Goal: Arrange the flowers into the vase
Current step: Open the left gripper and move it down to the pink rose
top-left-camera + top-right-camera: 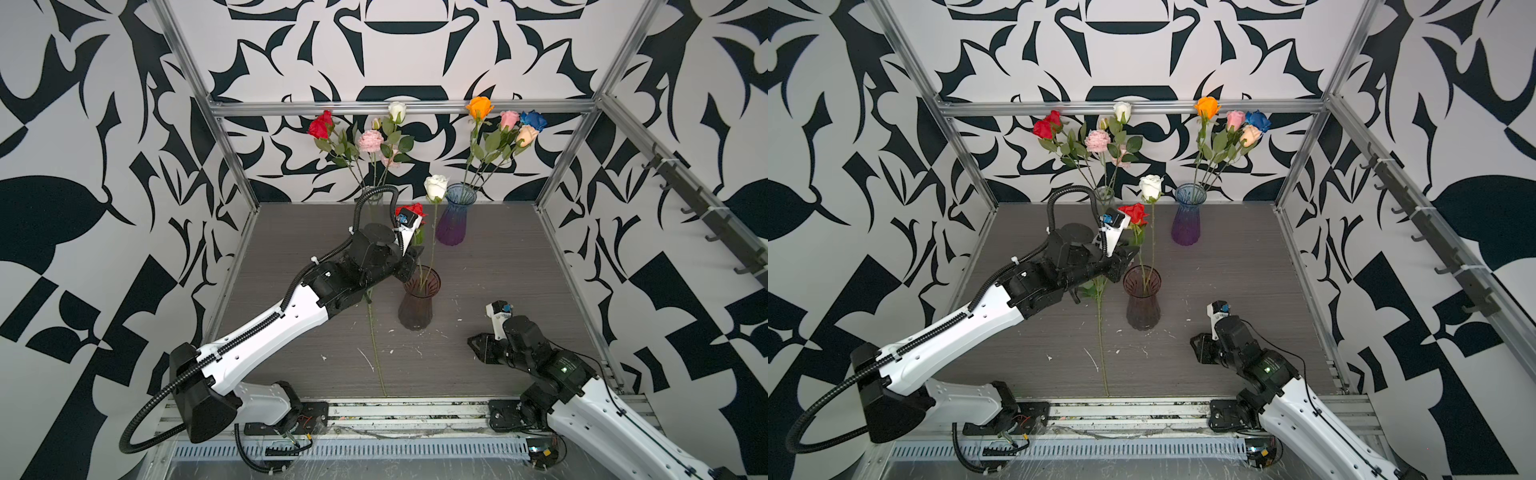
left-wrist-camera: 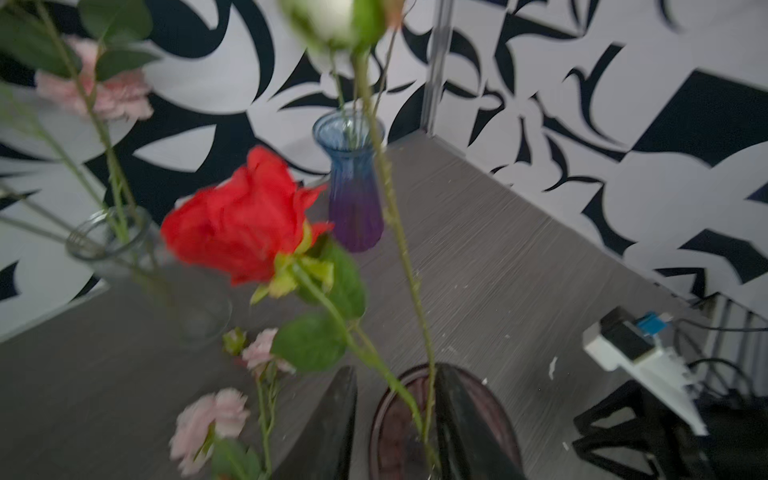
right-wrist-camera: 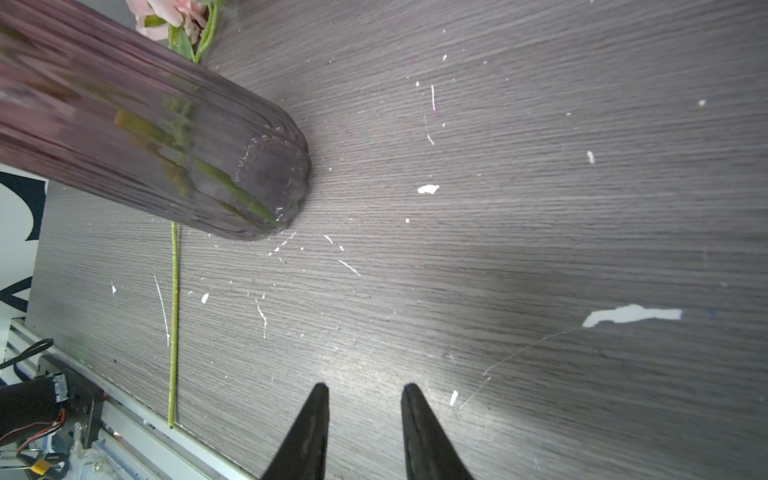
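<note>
- In a top view the left pincer (image 1: 409, 266) sits mid-frame at the rim of the dark vase (image 1: 417, 307). Its wrist camera covers part of the red rose (image 1: 412, 209).
- The pink ruffled flower (image 1: 376, 353) lies on the tabletop. Its bloom is under that arm, so only the stem shows, running toward the lower edge.
- The left wrist view is blurred. The black fingers (image 2: 328, 424) stand well apart, gripping nothing. The red rose's stem passes between them into the dark vase, and whether it brushes one cannot be told.
- The white rose (image 2: 328, 16), also in the dark vase, is cut off by the top edge.
- The right pincer (image 3: 365, 386), at lower centre, is parted and empty.
- At upper centre, a clear vase (image 1: 1104, 197) and a blue-purple vase (image 1: 1187, 220) hold the other flowers (image 1: 1096, 141).
- The tabletop (image 1: 498, 270) is grey woodgrain with white flecks.
- Black-and-white patterned walls (image 1: 83, 124) sit behind an aluminium frame (image 1: 291, 109).
</note>
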You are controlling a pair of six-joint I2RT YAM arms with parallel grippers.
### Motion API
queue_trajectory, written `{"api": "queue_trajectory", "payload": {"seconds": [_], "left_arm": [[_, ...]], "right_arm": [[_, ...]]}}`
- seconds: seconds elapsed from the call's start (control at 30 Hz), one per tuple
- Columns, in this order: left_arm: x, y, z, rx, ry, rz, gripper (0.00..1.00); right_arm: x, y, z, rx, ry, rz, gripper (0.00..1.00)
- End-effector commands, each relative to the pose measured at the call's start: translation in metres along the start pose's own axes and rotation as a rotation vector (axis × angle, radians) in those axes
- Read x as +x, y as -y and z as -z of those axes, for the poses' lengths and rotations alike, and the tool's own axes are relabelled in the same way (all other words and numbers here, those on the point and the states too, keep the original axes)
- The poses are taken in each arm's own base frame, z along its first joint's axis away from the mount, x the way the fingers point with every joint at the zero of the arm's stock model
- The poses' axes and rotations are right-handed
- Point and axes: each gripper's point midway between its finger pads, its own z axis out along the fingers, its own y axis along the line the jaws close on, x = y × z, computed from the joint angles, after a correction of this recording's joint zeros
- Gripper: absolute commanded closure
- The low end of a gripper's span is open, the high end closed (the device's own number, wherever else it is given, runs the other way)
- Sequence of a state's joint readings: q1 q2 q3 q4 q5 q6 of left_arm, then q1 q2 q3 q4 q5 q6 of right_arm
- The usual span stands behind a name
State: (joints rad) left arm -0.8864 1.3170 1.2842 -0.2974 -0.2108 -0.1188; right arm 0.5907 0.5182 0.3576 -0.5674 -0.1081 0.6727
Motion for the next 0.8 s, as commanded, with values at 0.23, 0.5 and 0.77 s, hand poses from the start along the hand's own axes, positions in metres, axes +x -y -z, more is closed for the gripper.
{"api": "queue_trajectory", "payload": {"seconds": [0.23,0.5,0.77], "left_arm": [[0.097,-0.071,0.01,-0.237,-0.216,0.29,0.64],[0.183,-0.079,-0.004,-0.325,-0.434,0.401,0.65],[0.258,-0.09,-0.015,-0.469,-0.632,0.5,0.66]], "right_arm": [[-0.005,-0.004,-0.001,-0.008,0.019,0.023,0.67],[-0.006,-0.004,0.0,-0.009,0.027,0.023,0.67],[-0.005,-0.004,0.0,-0.009,0.022,0.022,0.67]]}}
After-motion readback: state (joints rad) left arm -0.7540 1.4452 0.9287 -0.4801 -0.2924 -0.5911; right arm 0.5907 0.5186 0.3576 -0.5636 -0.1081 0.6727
